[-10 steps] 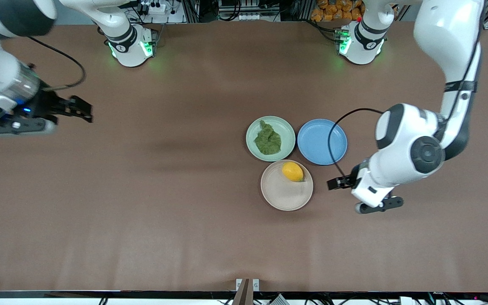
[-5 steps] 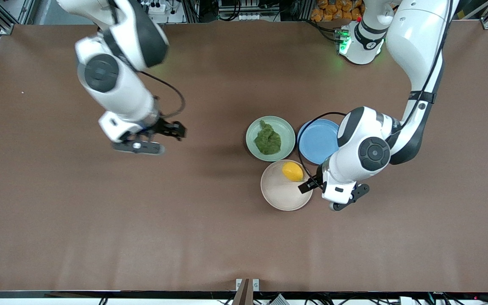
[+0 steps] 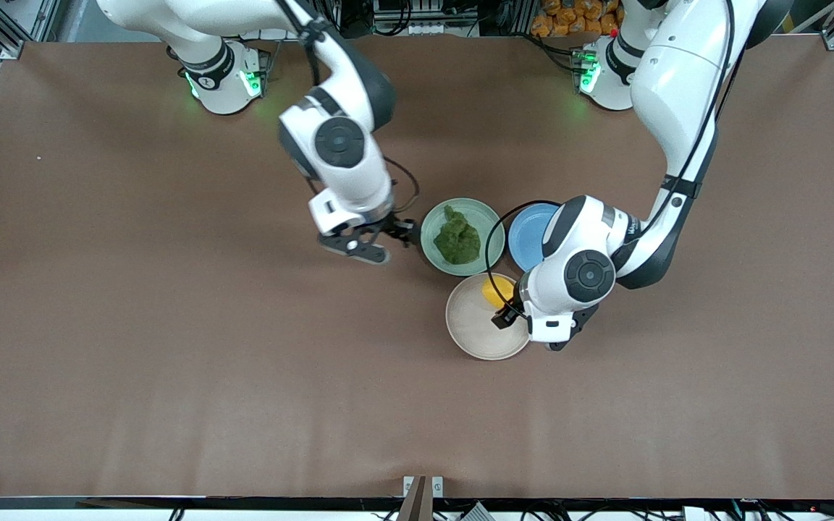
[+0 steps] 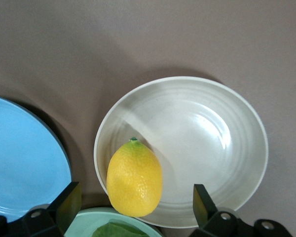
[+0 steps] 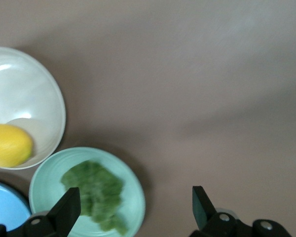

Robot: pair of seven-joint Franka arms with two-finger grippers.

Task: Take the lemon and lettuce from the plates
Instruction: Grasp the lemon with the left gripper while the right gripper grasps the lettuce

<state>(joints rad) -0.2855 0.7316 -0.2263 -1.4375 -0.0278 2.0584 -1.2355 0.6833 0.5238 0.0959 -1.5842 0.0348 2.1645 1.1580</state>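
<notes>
While both arms close in over the bench (image 3: pixel 171 362), approach step: right pincer (image 3: pixel 399 233) spread beside the mint plate (image 3: pixel 433 217) holding the lettuce (image 3: pixel 458 239), left pincer (image 3: pixel 507 316) spread above the beige plate (image 3: pixel 471 329) holding the lemon (image 4: pixel 134 178); next, I judge, descend and close.

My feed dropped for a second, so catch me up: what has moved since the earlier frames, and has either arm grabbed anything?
Both arms closed in. The right gripper swung from its end of the table to beside the mint plate. The left gripper moved over the beige plate, next to the lemon. Both are open, holding nothing. The lemon, lettuce and blue plate stayed put.
</notes>
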